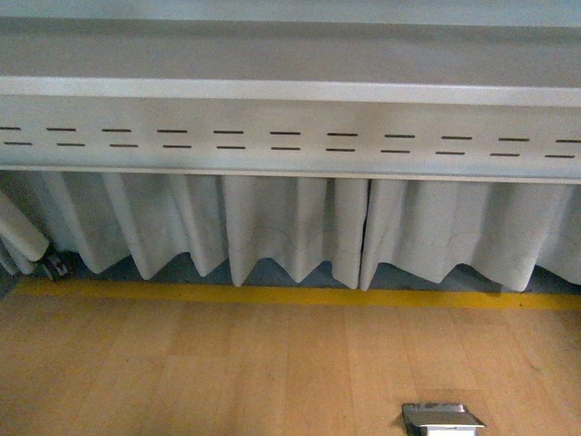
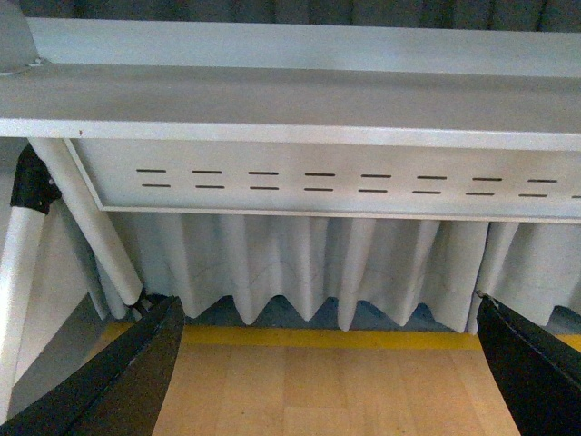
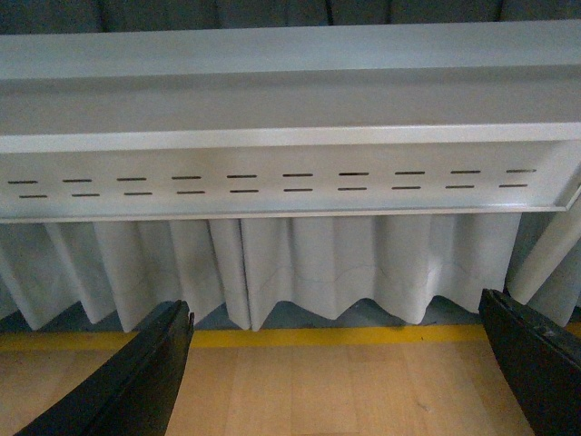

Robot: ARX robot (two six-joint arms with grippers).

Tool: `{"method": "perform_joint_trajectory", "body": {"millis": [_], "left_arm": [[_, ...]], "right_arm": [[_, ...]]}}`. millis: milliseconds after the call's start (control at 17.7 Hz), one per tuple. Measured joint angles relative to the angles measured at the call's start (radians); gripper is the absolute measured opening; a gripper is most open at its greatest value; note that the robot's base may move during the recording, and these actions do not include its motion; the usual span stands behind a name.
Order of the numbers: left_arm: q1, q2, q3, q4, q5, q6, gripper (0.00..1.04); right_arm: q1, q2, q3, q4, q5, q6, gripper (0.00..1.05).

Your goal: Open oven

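grey slotted panel (image 1: 290, 136) and white curtain (image 1: 272, 227) face the left claw (image 2: 327, 302) and right claw (image 3: 334, 302), both spread wide.

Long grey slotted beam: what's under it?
Under the long grey slotted metal beam hangs a pleated white curtain, ending above a yellow floor stripe. Whatever lies behind the curtain is hidden.
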Motion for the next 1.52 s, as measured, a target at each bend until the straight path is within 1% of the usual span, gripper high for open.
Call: {"method": "perform_joint_trajectory", "body": {"millis": [1525], "left_arm": [[0.000,0.000,0.000,0.000,0.000,0.000,0.98]], "right_arm": [[0.000,0.000,0.000,0.000,0.000,0.000,0.98]]}}
